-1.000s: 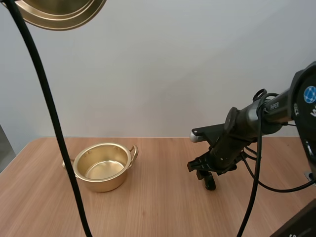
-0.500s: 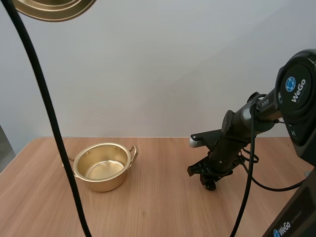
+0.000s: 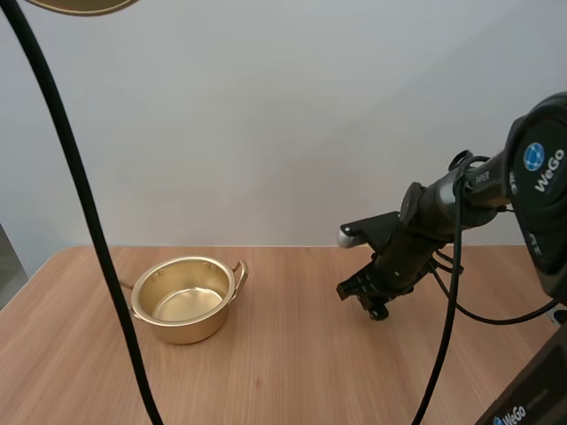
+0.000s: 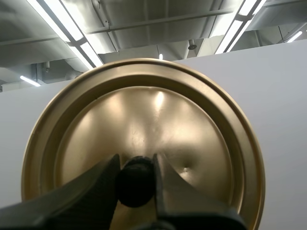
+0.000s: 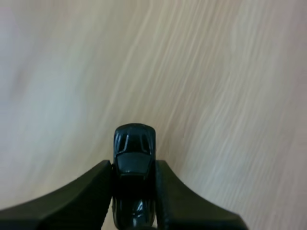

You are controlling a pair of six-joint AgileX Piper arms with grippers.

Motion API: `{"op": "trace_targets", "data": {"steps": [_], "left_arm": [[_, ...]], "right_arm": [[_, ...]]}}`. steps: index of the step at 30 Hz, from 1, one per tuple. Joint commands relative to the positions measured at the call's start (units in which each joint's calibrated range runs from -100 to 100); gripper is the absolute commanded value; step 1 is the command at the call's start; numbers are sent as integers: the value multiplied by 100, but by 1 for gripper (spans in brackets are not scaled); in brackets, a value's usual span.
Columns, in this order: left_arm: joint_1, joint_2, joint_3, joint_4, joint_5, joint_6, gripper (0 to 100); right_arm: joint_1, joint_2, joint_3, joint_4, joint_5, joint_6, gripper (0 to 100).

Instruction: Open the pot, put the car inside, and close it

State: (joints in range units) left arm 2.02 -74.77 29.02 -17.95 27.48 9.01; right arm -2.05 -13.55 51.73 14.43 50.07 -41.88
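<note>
Pot [image 3: 184,301]: brass-coloured, upright and open-topped, on the left part of the wooden table [image 3: 283,372].
Lid [image 4: 144,120]: held high over the table's left side; the left gripper [image 4: 135,165] pinches its black knob [image 4: 135,182] between both fingers.
Right arm: reaches in from the right, forearm sloping down toward the table, wrist tipped downward.
Right gripper [image 5: 134,179]: fingers clamped narrow on the flanks of a small black toy car [image 5: 134,153].
Car position: over bare wood, well right of the pot.
</note>
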Motion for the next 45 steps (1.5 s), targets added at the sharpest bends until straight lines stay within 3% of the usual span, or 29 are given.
{"op": "trace_targets", "data": {"steps": [1,8,13,15,18,21,26,32,45], "left_arm": [[0,2,-4,-2,-130,2,0],[0,2,-4,26,-664,2,0],[0,2,-30,-8,-681,2,0],[0,2,-93,-8,-681,2,0],[0,2,-317,-118,-507,2,0],[0,2,-558,-260,-204,2,0],[0,2,-755,-276,245,63,0],[0,2,-781,-276,455,120,0],[0,50,-781,-276,839,305,0]], "right_arm": [[7,-316,-341,530,66,-282,0],[7,-1218,-1040,2642,351,-1502,0],[7,-1512,-1166,4621,2409,-2915,0],[16,-1525,-1167,5163,3180,-3158,0],[218,-1525,-1167,5568,3382,-3372,0],[514,-1480,-1167,5727,3196,-3602,0],[1366,-1442,-1167,5623,1180,-3811,0],[2162,-919,-1625,4613,540,-3376,0],[2298,1273,-2741,3883,678,-3107,0]]}}
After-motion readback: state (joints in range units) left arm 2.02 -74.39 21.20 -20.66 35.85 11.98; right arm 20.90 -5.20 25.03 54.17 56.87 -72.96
